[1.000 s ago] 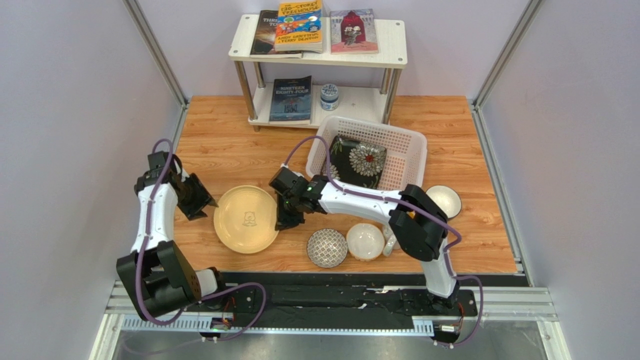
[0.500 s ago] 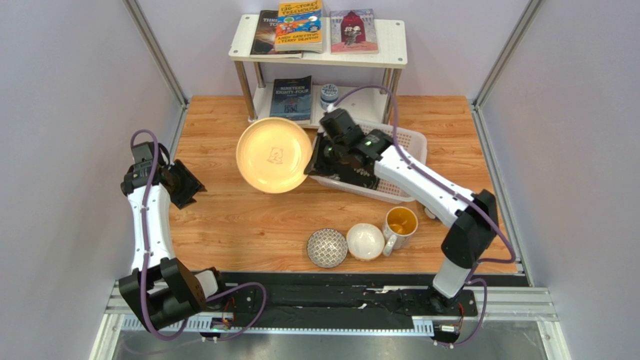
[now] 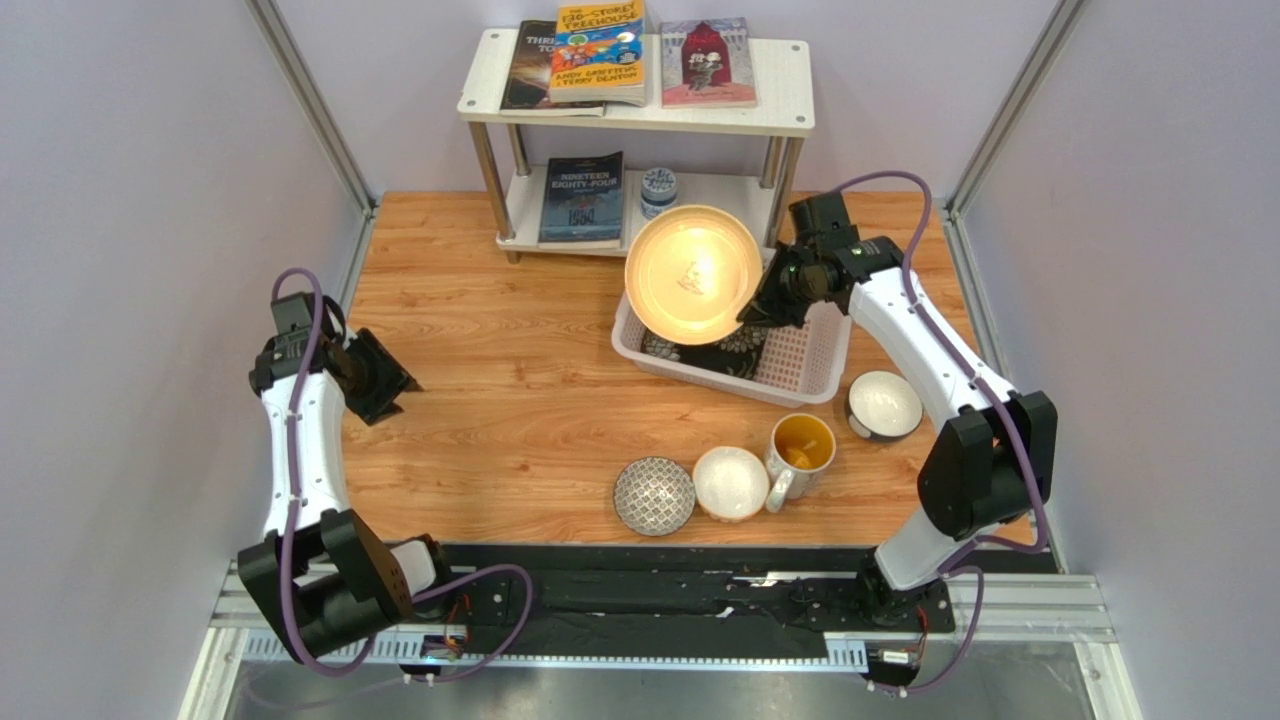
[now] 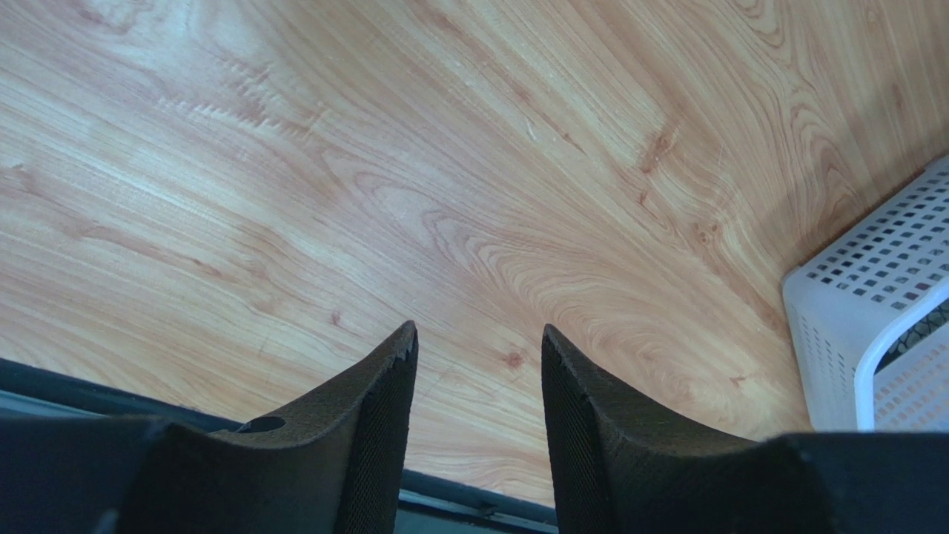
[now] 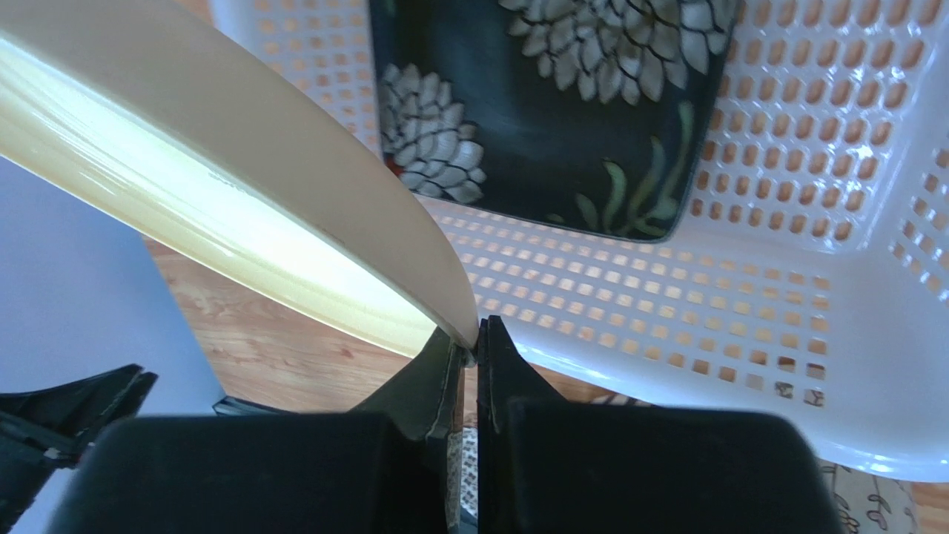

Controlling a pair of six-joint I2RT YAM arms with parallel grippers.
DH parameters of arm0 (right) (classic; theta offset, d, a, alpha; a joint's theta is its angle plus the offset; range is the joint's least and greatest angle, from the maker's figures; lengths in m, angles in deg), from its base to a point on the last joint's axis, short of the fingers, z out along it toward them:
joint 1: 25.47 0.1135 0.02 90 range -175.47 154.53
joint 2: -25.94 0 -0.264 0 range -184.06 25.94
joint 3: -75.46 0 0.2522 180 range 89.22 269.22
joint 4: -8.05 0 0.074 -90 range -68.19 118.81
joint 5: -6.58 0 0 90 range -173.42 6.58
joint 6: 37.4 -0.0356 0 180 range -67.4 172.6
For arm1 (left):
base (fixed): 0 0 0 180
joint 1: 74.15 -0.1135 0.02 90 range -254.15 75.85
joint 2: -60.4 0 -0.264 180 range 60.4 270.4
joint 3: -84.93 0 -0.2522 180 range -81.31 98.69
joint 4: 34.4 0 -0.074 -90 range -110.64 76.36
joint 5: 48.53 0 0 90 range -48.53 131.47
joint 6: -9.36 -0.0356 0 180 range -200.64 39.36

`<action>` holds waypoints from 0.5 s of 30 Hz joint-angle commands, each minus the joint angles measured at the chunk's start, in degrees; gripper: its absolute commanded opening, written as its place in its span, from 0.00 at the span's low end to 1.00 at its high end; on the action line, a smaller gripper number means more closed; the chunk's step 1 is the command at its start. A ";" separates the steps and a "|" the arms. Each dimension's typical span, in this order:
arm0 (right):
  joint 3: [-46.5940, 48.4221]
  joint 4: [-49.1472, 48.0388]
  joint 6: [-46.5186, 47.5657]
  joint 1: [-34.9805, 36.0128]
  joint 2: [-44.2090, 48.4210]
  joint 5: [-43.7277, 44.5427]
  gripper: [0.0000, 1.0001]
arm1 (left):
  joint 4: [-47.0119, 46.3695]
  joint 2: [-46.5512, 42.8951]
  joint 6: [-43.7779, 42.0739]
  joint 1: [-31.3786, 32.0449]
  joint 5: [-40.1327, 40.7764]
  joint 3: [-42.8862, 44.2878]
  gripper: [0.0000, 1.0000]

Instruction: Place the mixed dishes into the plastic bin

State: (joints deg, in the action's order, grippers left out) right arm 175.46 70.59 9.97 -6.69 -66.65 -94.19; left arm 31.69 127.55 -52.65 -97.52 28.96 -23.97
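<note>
I record that the right gripper point(image 5: 469, 340), clenched on the rim of the round yellow plate point(image 3: 693, 275), has carried it from the left front part of the wooden desk point(image 3: 511, 398) to hang tilted over the white perforated plastic bin point(image 3: 819, 342) by the far edge, release pending; the left gripper point(image 4: 477, 362) stands parted and empty.

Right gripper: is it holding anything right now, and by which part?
Yes: the right gripper pinches the round yellow plate by its rim, over the plastic bin. The left gripper is open and holds nothing.
</note>
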 commanded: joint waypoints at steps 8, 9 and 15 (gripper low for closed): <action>-9.42 -6.58 0.00 -4.37 -1.44 -6.55 0.00 | -2.15 0.61 -0.48 -0.44 -2.87 -1.00 0.50; -9.51 -7.20 0.00 -5.07 -2.23 -6.64 0.00 | -2.24 0.61 -0.57 -0.53 -3.04 -1.18 0.49; -8.19 -8.78 0.09 -6.39 -4.69 -7.16 0.00 | -2.68 0.26 -0.65 -0.44 -2.96 -1.97 0.49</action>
State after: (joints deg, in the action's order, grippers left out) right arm 166.08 65.89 10.03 -12.63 -70.30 -99.80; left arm 30.16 128.19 -52.72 -97.52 26.75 -25.68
